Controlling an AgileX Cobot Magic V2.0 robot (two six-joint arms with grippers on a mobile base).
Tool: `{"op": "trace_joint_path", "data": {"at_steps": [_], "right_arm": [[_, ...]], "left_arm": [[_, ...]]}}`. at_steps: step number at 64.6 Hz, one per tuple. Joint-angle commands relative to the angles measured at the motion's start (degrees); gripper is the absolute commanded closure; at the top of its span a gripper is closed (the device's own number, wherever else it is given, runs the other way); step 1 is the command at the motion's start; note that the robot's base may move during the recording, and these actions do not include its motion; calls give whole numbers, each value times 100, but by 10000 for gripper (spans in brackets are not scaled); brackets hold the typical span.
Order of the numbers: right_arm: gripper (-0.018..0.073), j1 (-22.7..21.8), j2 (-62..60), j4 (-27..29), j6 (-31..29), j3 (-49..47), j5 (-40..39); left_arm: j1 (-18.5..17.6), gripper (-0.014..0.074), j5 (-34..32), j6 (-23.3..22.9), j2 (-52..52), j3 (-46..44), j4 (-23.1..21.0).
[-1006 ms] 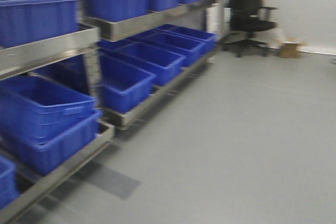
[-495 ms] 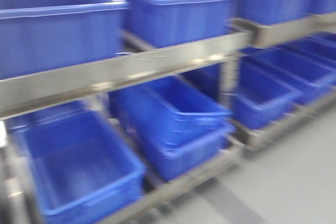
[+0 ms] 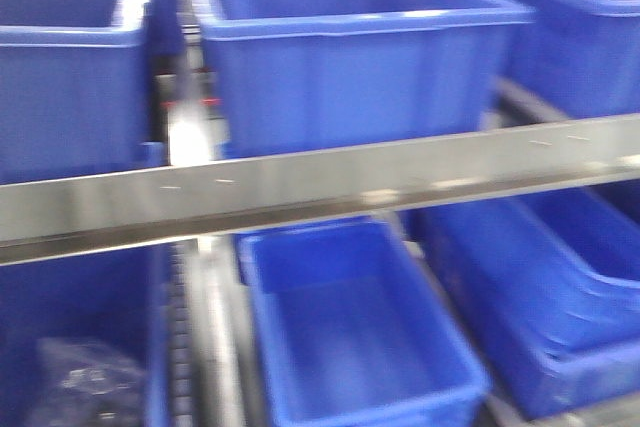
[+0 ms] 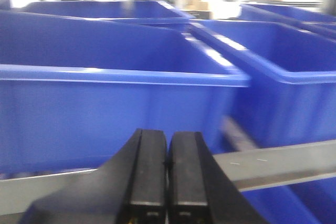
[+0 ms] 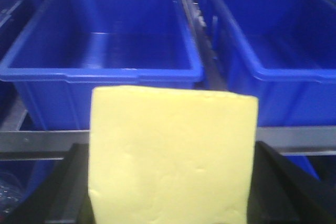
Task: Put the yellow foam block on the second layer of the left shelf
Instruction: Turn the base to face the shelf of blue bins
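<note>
- One yellow foam block (image 5: 173, 156): pale matte yellow, a flat square face turned to the right wrist camera, straight edges, a few faint dimples on the surface.
- Held up in front of the metal shelf rail (image 5: 31, 140), facing two blue bins (image 5: 105, 72) that stand side by side behind that rail; not inside either bin.
- In the front view, three blue bins across the level above the rail and three bin places below it; the lower right one looks like two nested bins, though blur makes that unsure.
- One dark crumpled lump (image 3: 85, 387) in the lower left bin, too blurred to name.
- Around the block, the right fingers (image 5: 286, 192): spread as wide as the block, one black finger at each side, pressed against its left and right edges.
- Low in the left wrist view, the left fingers (image 4: 149, 171): two black pads pressed flat together with nothing between them, hanging before the rail and a blue bin.
</note>
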Motion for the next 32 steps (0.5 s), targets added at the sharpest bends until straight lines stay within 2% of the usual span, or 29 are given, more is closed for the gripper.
{"op": "trace_joint_path", "data": {"at_steps": [1,32], "right_arm": [[166,-34,10,-7,-40,-183,-502],[166,-34,10,-7,-40,-183,-502]], "left_arm": [[-34,460,-514,-26,-94,151,-22],[-34,460,-514,-26,-94,151,-22]]}}
